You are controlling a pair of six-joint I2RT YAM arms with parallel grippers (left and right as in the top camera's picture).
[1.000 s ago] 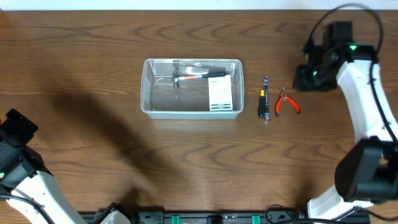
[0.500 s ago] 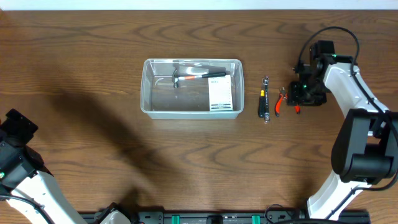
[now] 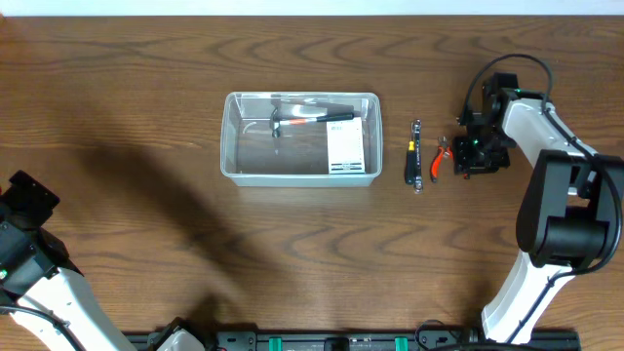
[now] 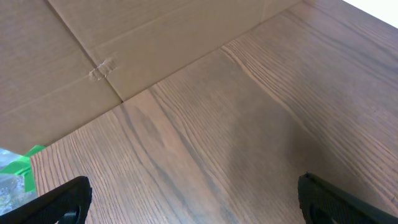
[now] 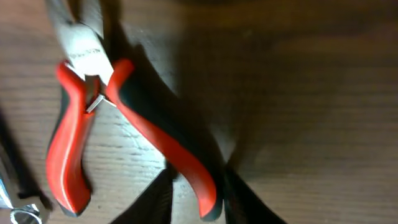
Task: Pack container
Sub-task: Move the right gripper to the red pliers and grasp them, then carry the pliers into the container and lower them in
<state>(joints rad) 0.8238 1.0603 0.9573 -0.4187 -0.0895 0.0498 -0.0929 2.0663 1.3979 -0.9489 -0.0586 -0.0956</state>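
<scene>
The clear plastic container (image 3: 227,136) stands at the table's middle, holding a hammer (image 3: 307,119) and a white box (image 3: 345,146). Red-handled pliers (image 3: 444,156) lie on the table to its right, next to a black and yellow hand tool (image 3: 414,156). My right gripper (image 3: 475,156) is down at the pliers. In the right wrist view its fingers (image 5: 199,180) are closed in on one red handle of the pliers (image 5: 158,140), which rest on the wood. My left gripper (image 4: 193,199) is open and empty at the front left corner (image 3: 27,200).
In the left wrist view, cardboard (image 4: 62,50) lies past the table's edge, with something green (image 4: 15,165) at the far left. The end of the black and yellow tool (image 5: 12,199) shows at the left edge of the right wrist view.
My right arm came down from the back right onto the pliers and its fingers closed around one handle. The left arm has not moved.
</scene>
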